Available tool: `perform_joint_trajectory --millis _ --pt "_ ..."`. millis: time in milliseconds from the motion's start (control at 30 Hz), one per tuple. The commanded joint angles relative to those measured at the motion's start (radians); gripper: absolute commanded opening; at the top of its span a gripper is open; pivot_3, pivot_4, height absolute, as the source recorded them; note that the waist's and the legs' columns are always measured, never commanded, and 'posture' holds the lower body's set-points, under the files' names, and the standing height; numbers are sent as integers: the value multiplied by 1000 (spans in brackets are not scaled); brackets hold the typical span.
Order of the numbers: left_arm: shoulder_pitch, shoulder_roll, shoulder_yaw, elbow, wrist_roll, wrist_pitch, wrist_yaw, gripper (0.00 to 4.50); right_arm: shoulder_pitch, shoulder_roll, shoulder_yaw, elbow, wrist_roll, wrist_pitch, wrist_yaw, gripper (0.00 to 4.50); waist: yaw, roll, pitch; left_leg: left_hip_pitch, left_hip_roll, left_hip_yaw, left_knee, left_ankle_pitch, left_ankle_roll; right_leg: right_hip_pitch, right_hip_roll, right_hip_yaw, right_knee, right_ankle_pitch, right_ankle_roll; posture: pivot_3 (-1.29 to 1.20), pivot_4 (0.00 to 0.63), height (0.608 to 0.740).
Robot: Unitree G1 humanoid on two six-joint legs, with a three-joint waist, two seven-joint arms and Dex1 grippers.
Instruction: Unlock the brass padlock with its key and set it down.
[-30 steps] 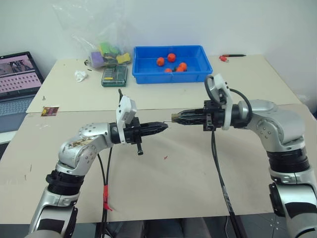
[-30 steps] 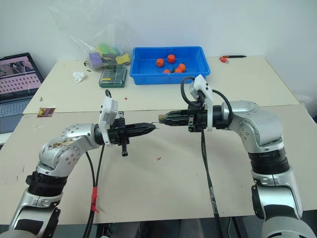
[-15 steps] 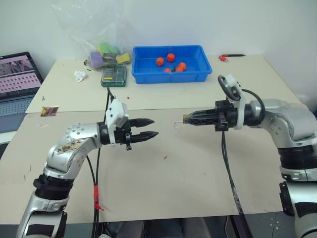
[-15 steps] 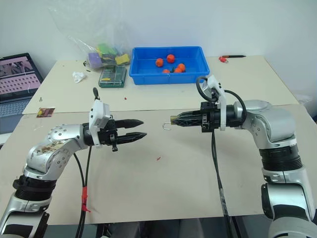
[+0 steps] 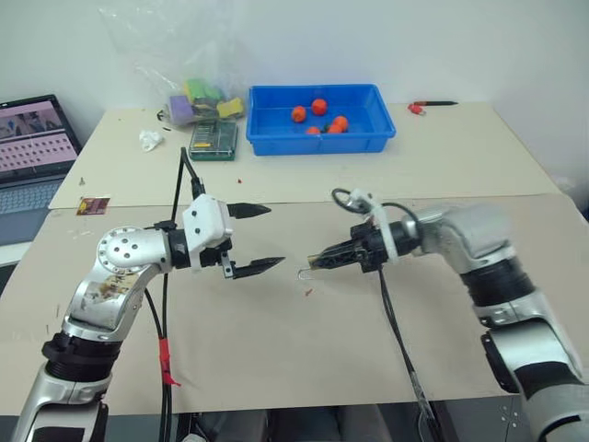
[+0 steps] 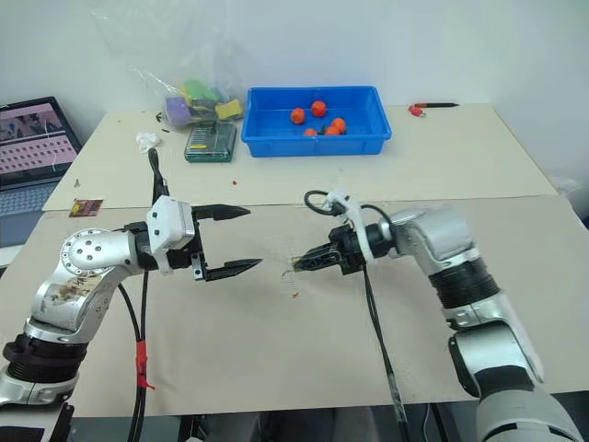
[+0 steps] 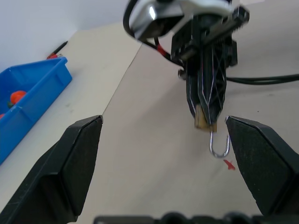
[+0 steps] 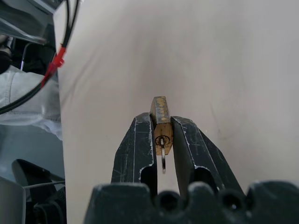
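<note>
Left gripper has let go, jaws spread wide, empty. Right gripper clamps the brass padlock, key inserted, lowered near the table for placing.

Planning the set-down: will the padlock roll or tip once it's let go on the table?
Probably not roll: the padlock body looks flat-sided between the right gripper fingers. It would likely tip flat, since it is narrow and its shackle hangs out. The key apparently still sticks out, so it may rest unevenly.
</note>
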Motion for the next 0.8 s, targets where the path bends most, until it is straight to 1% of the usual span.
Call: perform_joint_trajectory --millis 33,100,167,200,367,433,500,533,567,667,733,800 --pt "27 5 19 -48 -4 11 14 4481 -25 15 -18 38 12 62 12 119 0 0 0 0 0 0 0 0 0 0 0 0 0 0 0 0 150 740" --pt "38 -3 9 -59 -5 18 21 4481 -28 8 7 51 -17 41 18 119 -2 0 0 0 0 0 0 0 0 0 0 0 0 0 0 0 150 740" --pt "36 -14 1 -63 -4 23 28 4500 -32 0 9 69 -36 28 18 1126 -1 0 0 0 0 0 0 0 0 0 1 0 0 0 0 0 150 740" --pt "32 -20 -3 -64 -6 28 30 4500 -37 -13 5 76 -39 25 32 1287 -1 0 0 0 0 0 0 0 0 0 1 0 0 0 0 0 150 740" --pt "16 -44 -10 -56 -25 41 26 4500 -58 -110 3 160 -109 -89 111 2966 2 0 0 0 0 0 0 0 0 0 1 0 0 0 0 0 150 740" --pt "3 -49 -10 -50 -41 81 30 4500 -65 -188 6 243 -167 -208 180 3709 2 0 0 0 0 1 0 0 0 1 1 0 0 0 0 0 150 740" --pt "-8 -40 -22 -49 -41 145 36 4500 -73 -245 -12 306 -192 -293 246 4343 3 0 0 0 0 2 0 0 0 1 1 0 -1 0 0 0 150 740" --pt "-11 -41 -23 -49 -42 153 35 4500 -72 -265 -26 315 -193 -332 279 4477 1 0 0 0 0 2 0 0 0 1 1 0 -1 0 0 0 150 740" --pt "-14 -42 -21 -51 -49 166 34 4500 -70 -281 -44 311 -188 -362 308 4477 0 0 0 0 0 3 0 -1 1 1 1 0 -1 0 0 0 150 740" --pt "-34 -50 -18 -51 -25 155 48 4500 -44 -300 -139 215 -141 -463 345 4477 -18 0 0 1 3 6 0 -1 0 0 3 1 -2 0 0 0 150 740" --pt "-56 -58 -10 -42 -25 158 56 4500 -11 -307 -202 69 -93 -475 353 4477 -26 0 0 1 6 7 0 -2 -1 0 5 2 -2 0 -1 0 150 740" --pt "-72 -59 -3 -33 -24 161 60 4500 37 -310 -244 -97 -68 -477 324 4477 -28 0 0 2 8 7 0 -2 -1 0 7 2 -1 1 -1 0 150 740"
